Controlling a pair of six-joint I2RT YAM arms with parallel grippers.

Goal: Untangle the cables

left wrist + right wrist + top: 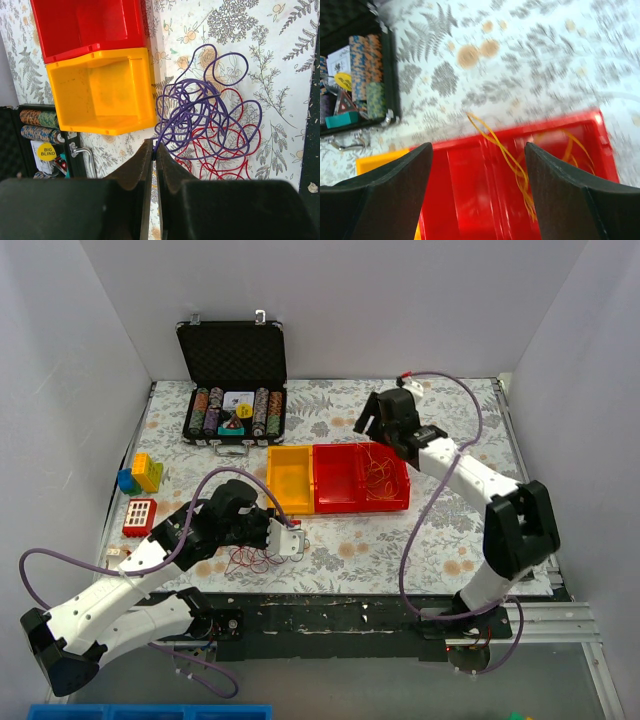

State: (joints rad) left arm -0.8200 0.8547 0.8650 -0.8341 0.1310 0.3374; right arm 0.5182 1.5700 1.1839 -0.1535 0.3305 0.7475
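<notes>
- Above the table (350, 540), the cables (250, 560) are seen beside the left pincer (298, 540); orange strands (378, 472) lie in the red bin (335, 480).
- Left wrist: a purple strand (200, 100) is pinched between closed jaws.
- Right wrist: the right pincer (477, 147) is spread wide, nothing held.

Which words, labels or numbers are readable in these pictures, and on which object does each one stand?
"BIG BLIND": on the yellow round disc lying in the black case.
White card in the same case: it has print, but it is too blurred to read.
Poker chips: the edge markings are too small to read.
No other text is legible in any view.
</notes>
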